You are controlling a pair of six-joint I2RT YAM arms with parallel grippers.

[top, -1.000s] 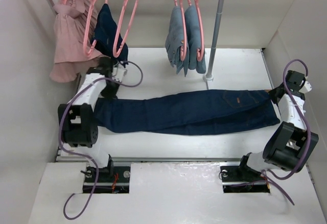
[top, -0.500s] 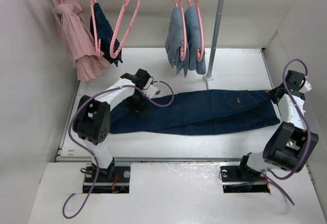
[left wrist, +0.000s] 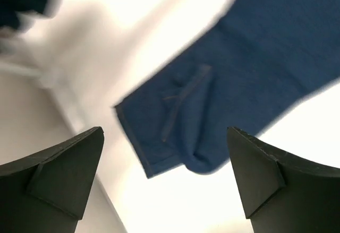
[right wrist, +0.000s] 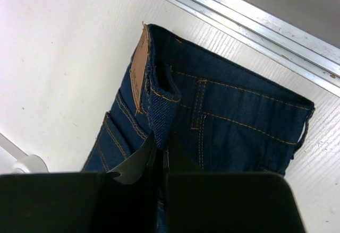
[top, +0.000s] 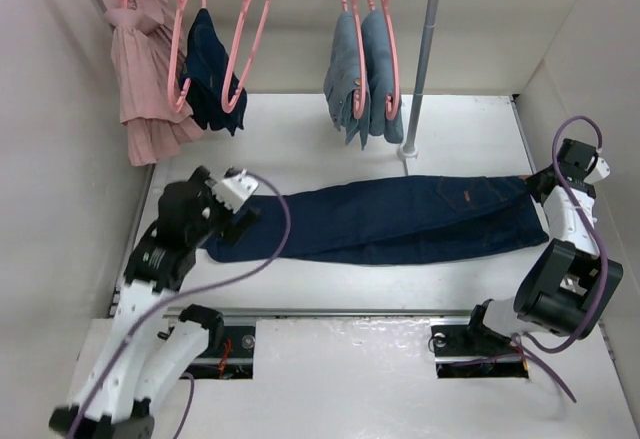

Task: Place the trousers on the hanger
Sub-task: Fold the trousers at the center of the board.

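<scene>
The trousers (top: 400,221) lie flat across the middle of the desk (top: 470,119), with the waist at the right edge and the hems toward the left edge. The right gripper (right wrist: 159,156) is clamped on a fold of the waistband beside the label (right wrist: 139,68). The left gripper (left wrist: 164,148) hovers above the hems, fingers spread, holding nothing. The hanger (top: 252,41) hangs bare on the rack (top: 430,49) near the far-left corner.

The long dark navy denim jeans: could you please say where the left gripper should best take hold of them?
Probably the leg hems, from above: the long dark navy denim jeans lie flat, their cuff end sits below the open left gripper, and the right gripper pinches the waistband.
</scene>
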